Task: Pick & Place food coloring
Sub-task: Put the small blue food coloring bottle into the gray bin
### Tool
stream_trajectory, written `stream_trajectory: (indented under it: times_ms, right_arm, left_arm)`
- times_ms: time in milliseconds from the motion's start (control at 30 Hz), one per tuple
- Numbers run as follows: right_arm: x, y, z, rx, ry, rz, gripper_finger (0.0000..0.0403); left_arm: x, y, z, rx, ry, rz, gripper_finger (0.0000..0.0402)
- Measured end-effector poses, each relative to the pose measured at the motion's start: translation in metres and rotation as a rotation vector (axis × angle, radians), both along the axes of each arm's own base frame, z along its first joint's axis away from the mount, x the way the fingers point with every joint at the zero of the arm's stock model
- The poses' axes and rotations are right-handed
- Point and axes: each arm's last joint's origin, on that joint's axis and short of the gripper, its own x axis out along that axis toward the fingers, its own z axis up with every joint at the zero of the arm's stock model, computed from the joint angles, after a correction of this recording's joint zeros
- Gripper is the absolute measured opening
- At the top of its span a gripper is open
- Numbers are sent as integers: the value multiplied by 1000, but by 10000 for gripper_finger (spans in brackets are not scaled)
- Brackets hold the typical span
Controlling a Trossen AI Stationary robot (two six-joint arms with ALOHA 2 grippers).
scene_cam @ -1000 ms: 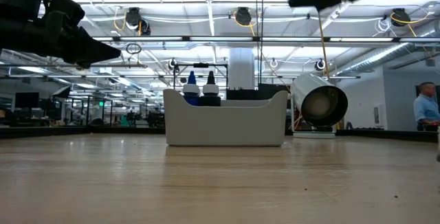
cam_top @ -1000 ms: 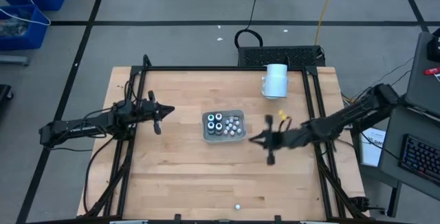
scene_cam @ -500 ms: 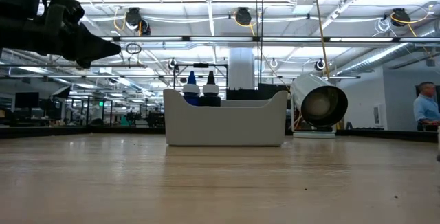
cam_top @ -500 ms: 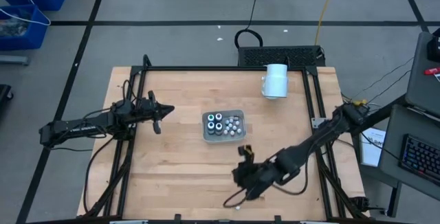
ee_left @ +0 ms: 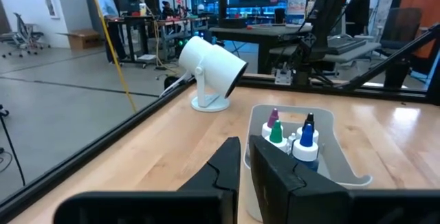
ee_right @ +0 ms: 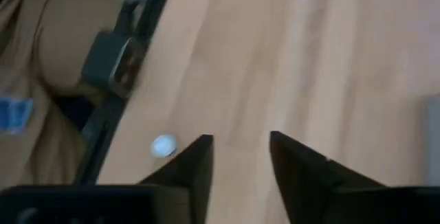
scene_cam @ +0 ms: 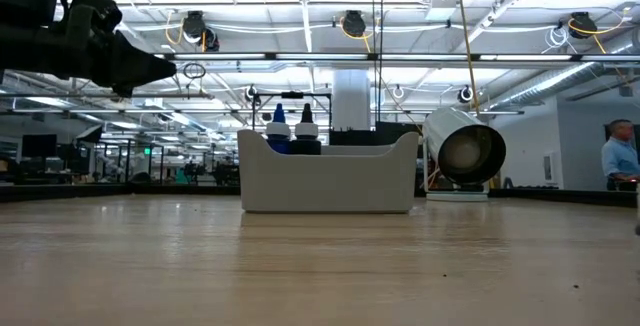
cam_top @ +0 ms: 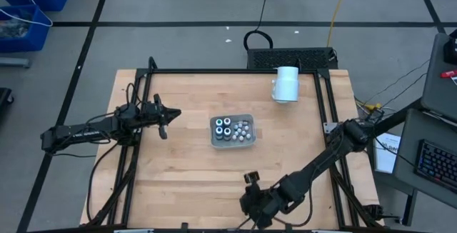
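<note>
A pale tray sits mid-table holding several small food coloring bottles and whitish beads; the same tray and bottles appear in the left wrist view. One small whitish round piece lies alone on the wood by the table's near edge. My right gripper hangs open well above the wood there, the piece lying outside its fingers, beside one of them. In the high view this gripper covers the piece. My left gripper waits left of the tray, shut, holding nothing.
A large white lamp stands on its base at the far right of the table. A black frame rail runs along the table edge close to the lone piece. Bare wood lies between the tray and the near edge.
My right arm has swung from just right of the tray toward the table's near edge and somewhat left, coming down over the lone whitish piece. The tray and its bottles have stayed put.
</note>
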Motion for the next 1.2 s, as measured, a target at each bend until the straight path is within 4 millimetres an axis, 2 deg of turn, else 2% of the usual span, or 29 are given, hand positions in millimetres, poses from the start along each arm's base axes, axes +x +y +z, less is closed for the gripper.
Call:
stream_trajectory:
  times_ms: [167, 333, 600, 900, 1200]
  right_arm:
    - [1, 12, -20, 66, 81, 14, 190]
    - [0, 21, -30, 88, 91, 18, 213]
    - [-6, 26, -55, 127, 22, 74, 210]
    - [-14, 18, -87, 134, 4, 77, 208]
    - [-15, 18, -93, 156, -29, 85, 208]
  left_arm:
    - [0, 0, 0, -6, -2, -1, 42]
    - [0, 0, 0, 3, 1, -1, 42]
    - [0, 0, 0, 0, 2, -1, 42]
    - [0, 0, 0, -1, 2, -1, 42]
    - [0, 0, 0, 0, 2, -1, 42]
